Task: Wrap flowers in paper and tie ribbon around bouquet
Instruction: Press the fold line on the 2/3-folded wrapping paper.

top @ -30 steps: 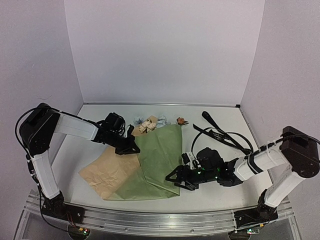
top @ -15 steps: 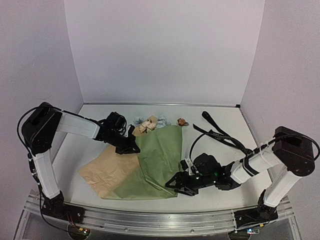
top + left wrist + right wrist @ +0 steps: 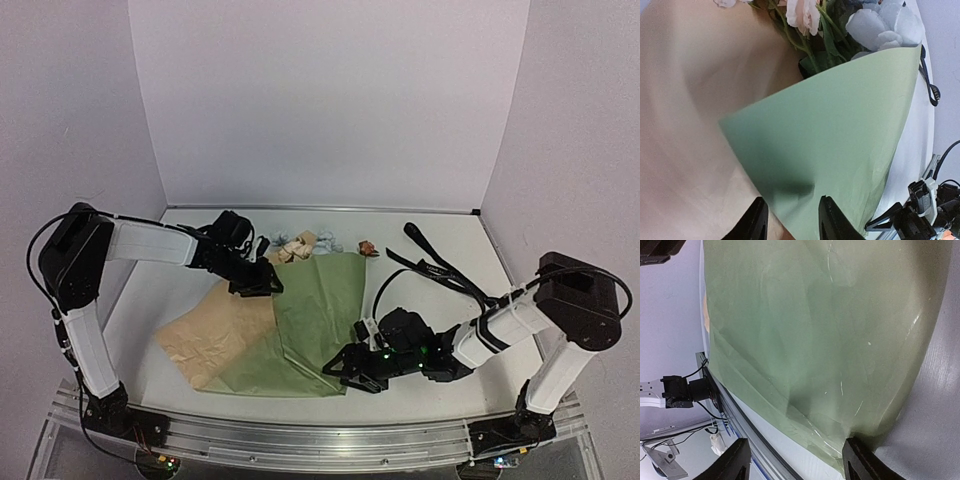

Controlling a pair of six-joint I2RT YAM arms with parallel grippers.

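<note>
Paper (image 3: 315,310) reads matt, thin and crinkly, olive over tan; counter (image 3: 150,300) white, smooth, faintly streaked.

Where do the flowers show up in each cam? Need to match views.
Top external: flowers at the far edge of the green paper, left of centre.
Left wrist: flowers along the top edge, above the paper's fold.
Right wrist: not in view.
Shared landmark: the green paper, in all three.

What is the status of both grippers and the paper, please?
Left gripper open over the paper, on its folded green flap. Right gripper open at its near corner. Flowers part covered, heads out the far end. Ribbon untouched, far right; nothing blocking.
</note>
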